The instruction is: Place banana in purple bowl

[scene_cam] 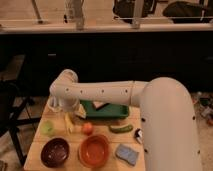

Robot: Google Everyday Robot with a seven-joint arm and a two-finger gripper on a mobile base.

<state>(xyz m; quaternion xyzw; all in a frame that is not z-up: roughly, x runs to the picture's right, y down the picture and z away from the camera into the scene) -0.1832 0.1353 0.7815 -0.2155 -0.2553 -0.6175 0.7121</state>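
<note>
Camera view: banana (pixel 69 123) lies flat on the wooden table (pixel 74 139), just behind the purple bowl (pixel 55 151) and slightly to its right, not touching it. Long axis runs near-to-far, a bit tilted; one end points toward the purple bowl, the other toward the back of the table. Which end is the stem: can't tell. White arm comes in from the right and bends down behind the purple bowl; end effector (pixel 76 110) hangs at that bend, over the banana's far end, above and behind the purple bowl. Whether it is open, closed or touching the banana can't be told. Purple bowl sits at the front left corner with nothing visible inside. Orange bowl (pixel 94 149) is just to the right of the purple bowl, side by side with it. Small orange fruit (pixel 87 128) is behind-right of the purple bowl, beside the banana. Pale green round item (pixel 47 127) is directly behind the purple bowl, left of the banana. Green tray (pixel 105 110) is farther back and right of the purple bowl, partly under the arm. Green cucumber-like vegetable (pixel 121 128) and blue sponge (pixel 126 153) are well right of the purple bowl, past the orange bowl.
</note>
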